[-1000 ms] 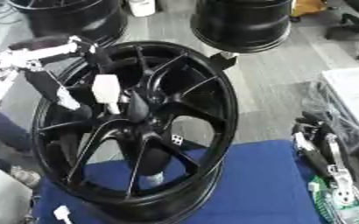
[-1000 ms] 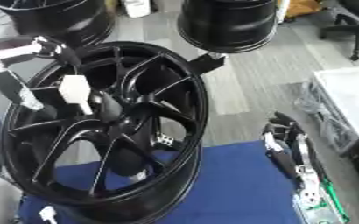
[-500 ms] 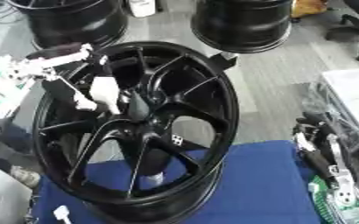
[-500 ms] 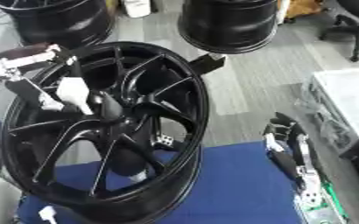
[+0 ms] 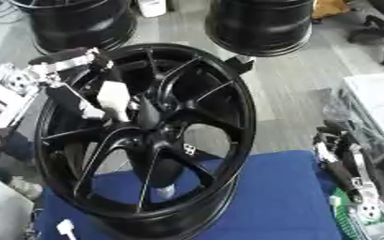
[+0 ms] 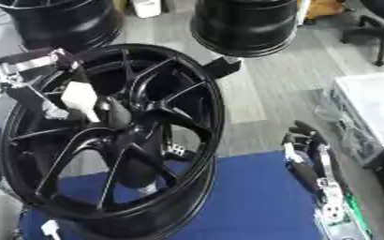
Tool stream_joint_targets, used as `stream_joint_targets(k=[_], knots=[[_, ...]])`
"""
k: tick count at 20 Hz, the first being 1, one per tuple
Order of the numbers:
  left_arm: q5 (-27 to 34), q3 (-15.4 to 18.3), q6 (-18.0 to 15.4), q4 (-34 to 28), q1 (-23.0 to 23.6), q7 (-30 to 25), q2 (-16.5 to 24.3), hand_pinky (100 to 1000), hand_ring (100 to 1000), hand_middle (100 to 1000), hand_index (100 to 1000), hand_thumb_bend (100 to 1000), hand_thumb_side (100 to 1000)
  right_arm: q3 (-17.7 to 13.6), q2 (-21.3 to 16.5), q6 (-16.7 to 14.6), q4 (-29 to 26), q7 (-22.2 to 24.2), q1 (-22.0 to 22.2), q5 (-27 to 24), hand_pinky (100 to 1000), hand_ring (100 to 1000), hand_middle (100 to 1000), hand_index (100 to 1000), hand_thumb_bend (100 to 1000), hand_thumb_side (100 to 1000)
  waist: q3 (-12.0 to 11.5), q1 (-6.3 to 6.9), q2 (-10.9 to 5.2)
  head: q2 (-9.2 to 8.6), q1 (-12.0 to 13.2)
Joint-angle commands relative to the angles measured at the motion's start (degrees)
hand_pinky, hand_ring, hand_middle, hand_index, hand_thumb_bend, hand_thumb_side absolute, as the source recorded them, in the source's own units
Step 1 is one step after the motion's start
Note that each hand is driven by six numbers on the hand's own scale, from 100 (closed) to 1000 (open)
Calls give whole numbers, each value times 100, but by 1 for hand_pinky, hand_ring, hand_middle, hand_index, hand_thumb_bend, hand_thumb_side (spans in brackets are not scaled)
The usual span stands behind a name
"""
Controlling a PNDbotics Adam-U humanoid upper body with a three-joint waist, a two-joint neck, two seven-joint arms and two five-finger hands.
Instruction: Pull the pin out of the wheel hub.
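Left hand (image 5: 60, 82) at wheel's upper left, fingers curled round white block-shaped pin (image 5: 113, 96), which sits just left of centre hub. One big black spoked metal wheel (image 5: 146, 136) lies face up on blue mat (image 5: 269, 197). Right hand (image 5: 343, 164) rests idle, fingers relaxed, lower right. Two more black wheels (image 5: 261, 26) on floor behind.

left hand (image 5: 31, 82) cut off by the left edge; wheel hub (image 5: 146, 136) rim bottom cropped
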State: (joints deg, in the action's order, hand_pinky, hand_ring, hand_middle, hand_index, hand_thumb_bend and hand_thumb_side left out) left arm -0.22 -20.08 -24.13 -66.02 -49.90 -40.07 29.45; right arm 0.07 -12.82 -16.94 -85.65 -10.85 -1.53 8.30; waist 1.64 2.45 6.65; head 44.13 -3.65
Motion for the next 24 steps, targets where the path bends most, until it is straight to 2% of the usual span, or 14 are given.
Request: stream_joint_targets(k=[1,5,8,12,15,18,21,24], knots=[[353,367,-791,-452,-238,-827,412,670,543,341,397,337,121,-23,-44,-6,-46,-13,-37,-25,693,703,732,861,100,494,-24,-2,-93,-51,-17],[743,819,-529,-878,-287,-449,941,668,541,341,396,344,123,-63,-61,-2,-32,-48,1,-16,693,703,732,861,100,496,-105,28,-126,-31,-71],[1031,1181,-377,-1109,-135,-162,1401,665,541,344,398,345,115,-88,-89,1,-27,-74,35,0,693,703,732,860,100,496,-159,67,-148,-19,-108],[1423,1495,-244,-1381,366,230,2013,665,555,360,414,363,121,-93,-98,1,-25,-80,33,12,693,703,731,860,100,498,-161,92,-149,-30,-114],[1696,1606,-126,-1538,787,504,2249,677,640,455,506,453,180,-118,-87,-2,-31,-96,21,8,692,702,730,859,100,500,-179,89,-125,-51,-157],[1988,1757,104,-1592,1258,539,2153,697,733,539,601,619,326,-151,-65,-1,-37,-126,10,4,692,702,730,858,100,504,-233,69,-91,-44,-193],[2272,2073,380,-1496,1720,462,1847,701,758,586,636,728,409,-175,-44,0,-41,-148,5,2,692,702,730,858,100,508,-282,43,-61,-35,-157],[2436,2508,664,-1487,2183,648,1419,711,784,623,659,758,450,-197,-6,-1,-46,-169,-11,-7,692,702,730,858,100,503,-329,-21,-34,-17,-129]])
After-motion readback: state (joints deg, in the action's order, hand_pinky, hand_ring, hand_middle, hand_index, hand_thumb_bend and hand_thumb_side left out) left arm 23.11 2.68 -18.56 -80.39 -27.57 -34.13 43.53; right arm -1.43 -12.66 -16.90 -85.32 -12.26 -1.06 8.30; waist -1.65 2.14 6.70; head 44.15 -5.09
